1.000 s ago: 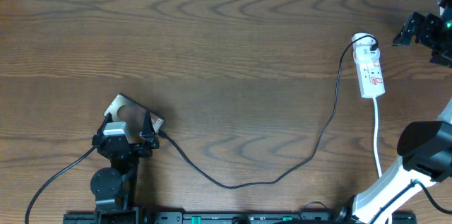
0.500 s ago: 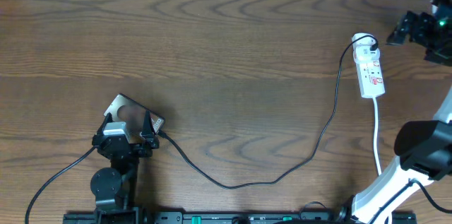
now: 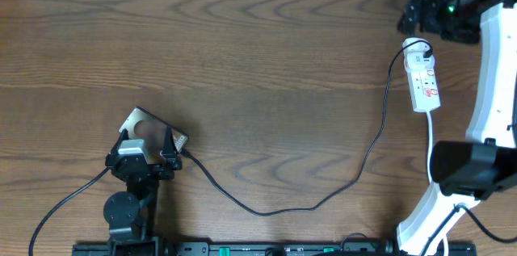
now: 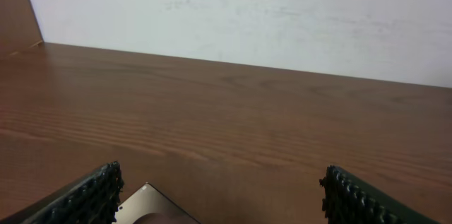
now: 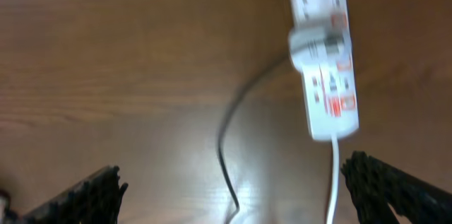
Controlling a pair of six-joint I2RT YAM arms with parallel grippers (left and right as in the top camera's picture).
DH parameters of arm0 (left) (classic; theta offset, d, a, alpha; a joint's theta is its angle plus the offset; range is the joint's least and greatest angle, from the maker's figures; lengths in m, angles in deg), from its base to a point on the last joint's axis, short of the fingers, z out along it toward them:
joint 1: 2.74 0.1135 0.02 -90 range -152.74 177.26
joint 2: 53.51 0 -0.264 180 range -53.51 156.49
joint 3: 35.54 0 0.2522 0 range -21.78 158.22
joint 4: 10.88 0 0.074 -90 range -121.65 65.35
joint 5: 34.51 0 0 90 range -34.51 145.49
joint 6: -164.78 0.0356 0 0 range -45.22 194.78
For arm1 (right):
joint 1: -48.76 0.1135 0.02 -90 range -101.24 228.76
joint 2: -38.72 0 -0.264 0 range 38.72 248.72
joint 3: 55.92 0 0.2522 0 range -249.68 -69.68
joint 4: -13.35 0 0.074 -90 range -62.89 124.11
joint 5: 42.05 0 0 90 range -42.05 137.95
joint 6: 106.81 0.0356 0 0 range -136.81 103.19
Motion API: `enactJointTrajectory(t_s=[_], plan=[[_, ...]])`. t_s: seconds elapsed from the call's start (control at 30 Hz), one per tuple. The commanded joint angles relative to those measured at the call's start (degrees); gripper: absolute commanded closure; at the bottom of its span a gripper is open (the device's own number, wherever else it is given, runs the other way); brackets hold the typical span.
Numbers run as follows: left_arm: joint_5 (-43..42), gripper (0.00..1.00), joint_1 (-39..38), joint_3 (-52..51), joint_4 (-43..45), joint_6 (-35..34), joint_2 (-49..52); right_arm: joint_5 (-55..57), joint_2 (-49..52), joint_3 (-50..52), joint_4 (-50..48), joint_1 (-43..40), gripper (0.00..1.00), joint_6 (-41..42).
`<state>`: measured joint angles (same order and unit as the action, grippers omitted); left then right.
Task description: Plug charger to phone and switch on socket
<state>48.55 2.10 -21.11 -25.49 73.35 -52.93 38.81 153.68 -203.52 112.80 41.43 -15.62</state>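
In the overhead view, the near part of the phone (image 3: 141, 120) was covered by the left gripper (image 3: 147, 141). Whether the tip of the charger (image 3: 283, 203) was seated there could not be told, the spot being too small. In the left wrist view, only a far corner of the phone (image 4: 152, 206) was shown, cut off by the lower edge. In the right wrist view, the socket (image 5: 323, 61) was blurred and its markings were left unreadable.
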Motion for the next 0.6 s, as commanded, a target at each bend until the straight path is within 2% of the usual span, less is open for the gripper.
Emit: enactJointTrajectory(t_s=[0.0,0.37,0.57], plan=[[-1.4,0.11,0.3,-0.4,-2.6,0.8,-0.3,1.0,-7.0,3.8,-6.3,1.8,0.01,-1.2],[-1.4,0.11,0.3,-0.4,-2.6,0.8,-0.3,1.1,-27.4,38.8,-33.0,4.8,0.01,-1.2],[-1.4,0.11,0.3,-0.4,-2.6,0.8,-0.3,1.1,-40.0,60.3,-53.4,6.6,0.01,-1.2]])
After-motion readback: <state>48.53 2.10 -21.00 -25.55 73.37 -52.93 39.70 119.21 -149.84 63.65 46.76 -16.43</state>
